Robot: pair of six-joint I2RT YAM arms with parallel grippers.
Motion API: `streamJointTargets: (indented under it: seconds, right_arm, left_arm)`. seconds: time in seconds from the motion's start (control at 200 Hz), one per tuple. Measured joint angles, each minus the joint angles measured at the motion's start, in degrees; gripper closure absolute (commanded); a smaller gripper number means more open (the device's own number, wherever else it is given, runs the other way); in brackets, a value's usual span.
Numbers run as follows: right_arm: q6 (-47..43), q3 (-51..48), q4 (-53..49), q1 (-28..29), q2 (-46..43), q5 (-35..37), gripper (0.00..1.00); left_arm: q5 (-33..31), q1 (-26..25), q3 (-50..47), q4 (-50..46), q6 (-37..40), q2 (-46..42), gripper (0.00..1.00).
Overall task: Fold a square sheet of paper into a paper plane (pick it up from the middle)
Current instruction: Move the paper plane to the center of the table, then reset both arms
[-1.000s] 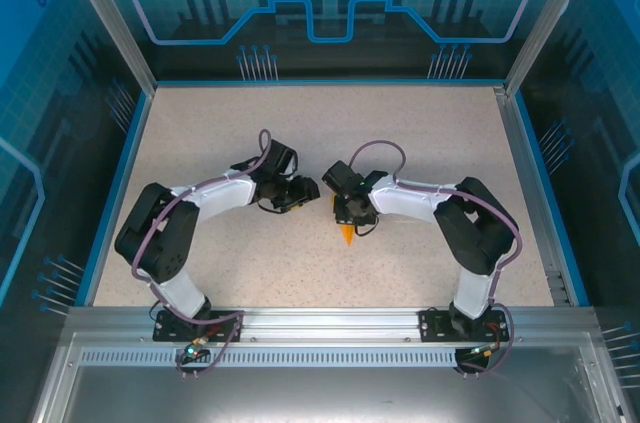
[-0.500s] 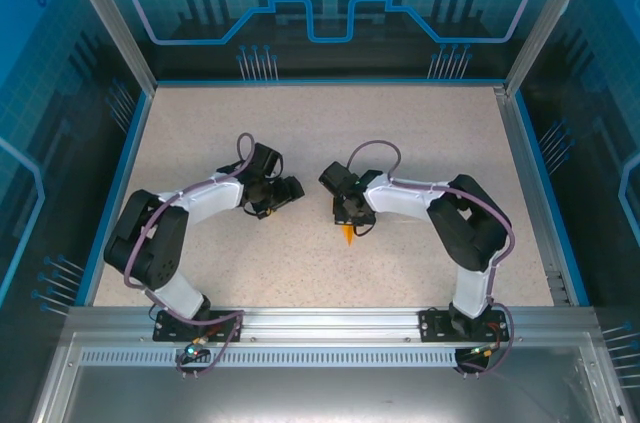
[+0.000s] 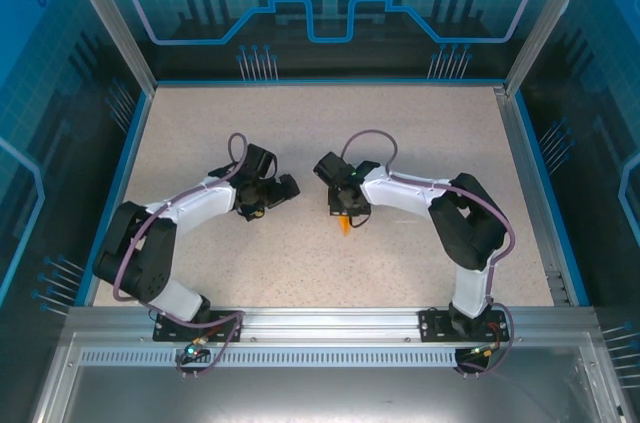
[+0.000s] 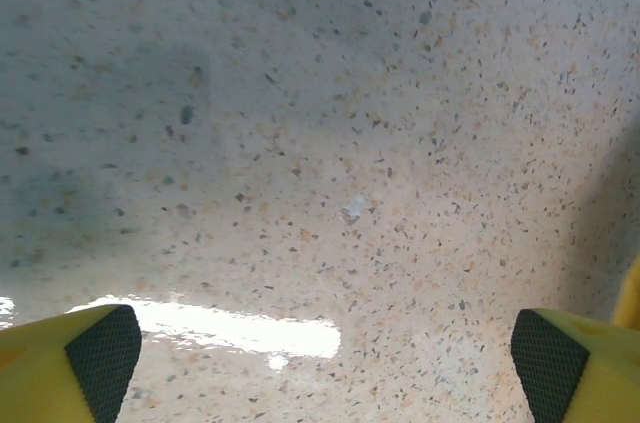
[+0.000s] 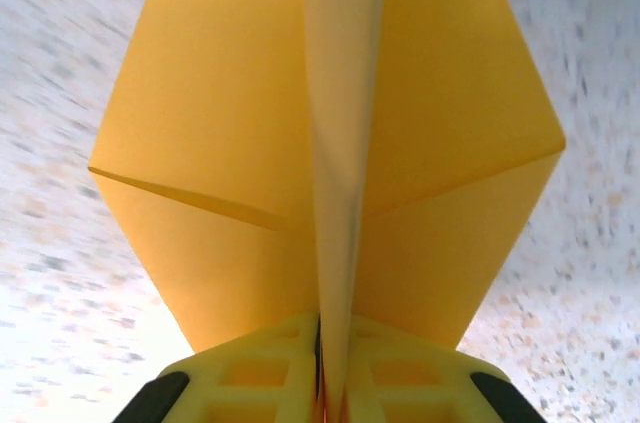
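Right gripper (image 5: pixel 335 388) clamps paper plane (image 5: pixel 230 143); left gripper (image 4: pixel 320 353) gapes wide, empty
Right wrist view shows the pinched centre fold; overhead, an orange tip.

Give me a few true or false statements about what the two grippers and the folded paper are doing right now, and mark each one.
1. The right gripper pinches the paper plane along its centre crease. True.
2. The left gripper is shut. False: its fingers stand wide apart with nothing between them.
3. The paper plane is blue. False: it is orange-yellow.
4. Speckled table shows between the left fingers. True.
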Motion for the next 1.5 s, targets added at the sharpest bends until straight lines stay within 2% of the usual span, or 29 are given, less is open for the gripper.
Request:
streamJointTargets:
  seconds: [0.25, 0.53, 0.79, 0.93, 1.106, 1.276, 1.321, 1.501]
  right_arm:
    - [-5.7, 11.7, 1.0, -4.0, 7.5, -0.3, 0.87]
    - [-7.7, 19.6, -0.3, -6.8, 16.4, -0.8, 0.85]
    - [-8.5, 23.4, -3.3, -7.1, 19.5, -2.4, 0.69]
    - [-9.2, 25.3, -5.2, -7.1, 19.2, -3.3, 0.51]
    - [-10.3, 25.1, -8.0, -7.3, 12.4, -2.8, 0.27]
    - [-11.0, 20.3, -6.8, -8.9, -3.9, 1.1, 0.13]
    - [-11.3, 17.5, -5.8, -9.9, -8.5, 2.8, 0.01]
    - [-13.0, 1.6, -1.4, -16.0, -23.2, 11.2, 0.01]
  left_arm:
    - [-2.8, 1.6, -0.7, -2.1, 0.5, -3.9, 0.01]
    - [-3.5, 2.1, -1.2, -2.9, 1.4, -4.6, 0.01]
    - [-4.9, 2.3, -0.7, -4.3, 1.6, -4.3, 0.01]
    - [-7.4, 2.8, 2.3, -6.3, 1.9, -3.5, 0.01]
    - [-11.7, 3.1, 8.2, -7.7, 3.5, -3.6, 0.02]
    - [-16.6, 4.1, 10.7, -8.0, 6.1, -5.3, 0.01]
    - [-18.1, 4.5, 10.7, -8.1, 7.0, -6.3, 0.01]
    - [-24.9, 6.5, 7.5, -4.7, 11.2, -12.5, 0.01]
